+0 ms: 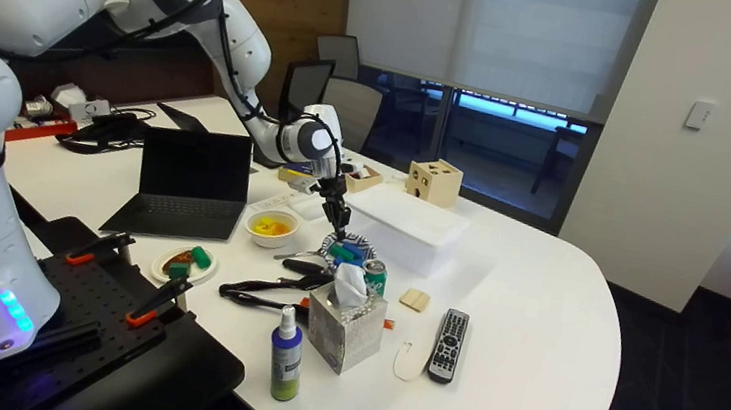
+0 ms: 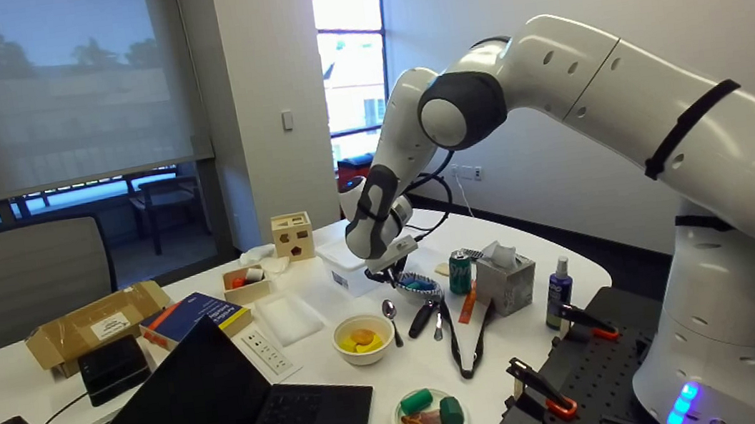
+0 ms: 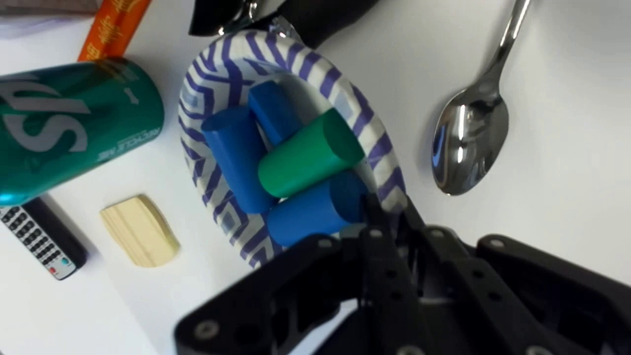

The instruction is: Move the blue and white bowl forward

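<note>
The blue and white bowl (image 3: 340, 86) has a zigzag pattern and holds blue and green toy blocks. In the wrist view it looks bent into an oval. It also shows in both exterior views, at the white table (image 1: 524, 321) beside the green can, as a patterned rim (image 1: 367, 245) and as a patterned side (image 2: 423, 292). My gripper (image 3: 389, 203) has one finger inside and one outside the bowl's rim, closed on it. It shows from above the bowl in both exterior views (image 1: 340, 230) (image 2: 393, 278). I cannot tell whether the bowl is lifted.
A green can (image 3: 74, 123) stands close beside the bowl. A spoon (image 3: 471, 140) and black tongs (image 2: 459, 357) lie near it. A white lidded box (image 1: 396, 246), a tissue box (image 1: 344, 335) and a cream bowl with yellow pieces (image 2: 366, 352) stand around.
</note>
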